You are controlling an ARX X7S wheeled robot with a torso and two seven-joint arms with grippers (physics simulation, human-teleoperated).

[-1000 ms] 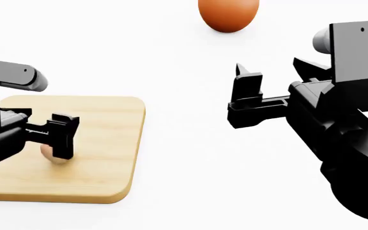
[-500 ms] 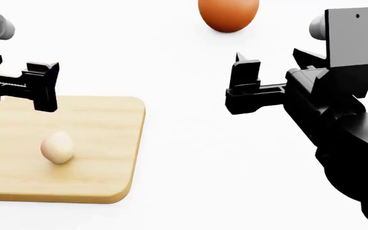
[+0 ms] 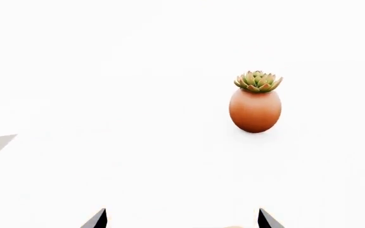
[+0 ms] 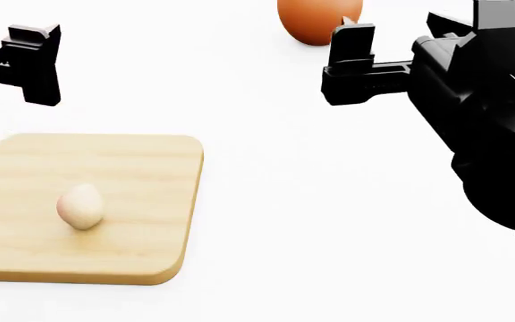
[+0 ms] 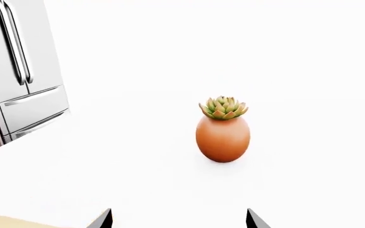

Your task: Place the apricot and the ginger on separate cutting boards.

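Left hand (image 4: 27, 64) now lifted well above the wooden cutting board (image 4: 141, 168), fingers spread and empty. Apricot (image 4: 80, 206) left resting on that board. Right hand (image 4: 351, 64) released too, raised near the orange pot (image 4: 316, 20). Ginger not visible, probably next.

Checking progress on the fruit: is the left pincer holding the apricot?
No. The apricot lies alone on the wooden board, and the left pincer is raised well above it, empty.
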